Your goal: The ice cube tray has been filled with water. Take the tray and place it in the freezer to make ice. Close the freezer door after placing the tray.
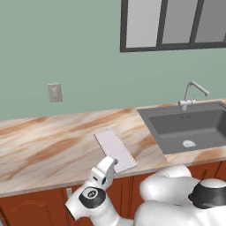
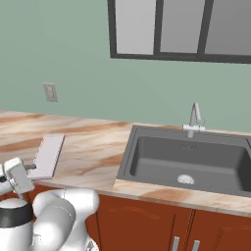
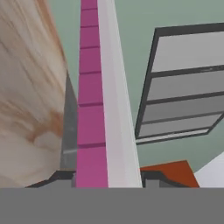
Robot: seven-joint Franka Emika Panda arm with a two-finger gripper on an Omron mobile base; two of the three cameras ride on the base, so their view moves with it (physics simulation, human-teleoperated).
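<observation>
Looking from left to right in the left base view, we see first a small pale wall plate [image 1: 54, 92] on the flat green wall, rectangular and smooth. Under it runs the countertop [image 1: 44, 145], a glossy stone-like surface with cream and rust-brown veins, on reddish wood cabinet fronts [image 1: 31, 209].

The ice cube tray [image 1: 115, 149] is held above this counter near the front edge, between the wall plate and the sink. It is a thin flat rectangle, pale lavender-white, with a finely toothed rim. In the hand view its side [image 3: 92, 109] looks like a row of magenta blocks beside a pale smooth band.

The gripper [image 1: 111, 165] is at the near end of the tray. Its jaws are clenched on the tray's short edge, and in the hand view the two dark tips stand on both sides of the tray. The tray is raised from the counter.

To the right is the sink [image 1: 190, 128], a dark grey matte rectangular basin with a round drain, and behind it a curved metal faucet [image 1: 192, 93]. Above, a dark-framed window [image 1: 172, 24] has grey panes. We can read no writing or brand anywhere.
</observation>
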